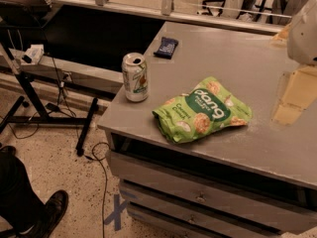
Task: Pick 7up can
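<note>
One black shoe (51, 209) stands on the speckled floor at the far left. Beside it to the right are the dark legs of a stand (29, 100), a loose cable (101, 182) and a blue tape cross (116, 212) on the floor. The grey table (237, 53) fills the middle and right, with drawers (198, 198) below its front.

The can (135, 77) stands upright near the table's left edge, silver top up, nothing touching it. A small dark blue bar (166, 47) lies flat further back and slightly right, well apart from the can. A green snack bag (203, 110) lies flat to the right of the can, near it but not touching.

The pincer (292, 100) hangs over the table at the far right, beyond the bag and well apart from the can. It holds nothing visible; it is open.
</note>
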You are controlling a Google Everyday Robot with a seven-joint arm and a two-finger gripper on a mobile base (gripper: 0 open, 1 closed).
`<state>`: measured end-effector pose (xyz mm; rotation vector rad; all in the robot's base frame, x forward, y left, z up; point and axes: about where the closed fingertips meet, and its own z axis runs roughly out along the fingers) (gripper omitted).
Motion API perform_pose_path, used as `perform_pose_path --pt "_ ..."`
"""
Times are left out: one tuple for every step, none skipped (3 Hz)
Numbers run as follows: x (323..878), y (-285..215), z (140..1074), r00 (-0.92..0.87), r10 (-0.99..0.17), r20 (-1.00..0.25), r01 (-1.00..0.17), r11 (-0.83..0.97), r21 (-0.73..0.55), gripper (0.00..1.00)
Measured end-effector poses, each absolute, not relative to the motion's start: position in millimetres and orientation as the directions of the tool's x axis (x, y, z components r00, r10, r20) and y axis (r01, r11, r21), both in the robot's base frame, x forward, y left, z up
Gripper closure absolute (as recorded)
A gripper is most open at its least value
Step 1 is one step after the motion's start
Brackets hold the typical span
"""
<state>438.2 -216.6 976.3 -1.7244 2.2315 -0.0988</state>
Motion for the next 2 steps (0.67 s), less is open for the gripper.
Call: perform_pose_path --pt "438 -217 976 -0.221 -0.953 -0.207 -0.931 0.270 -0.246 0.00" --pt "440 -205 973 -0.207 -0.950 -0.235 -0.934 0.264 -0.242 0.00"
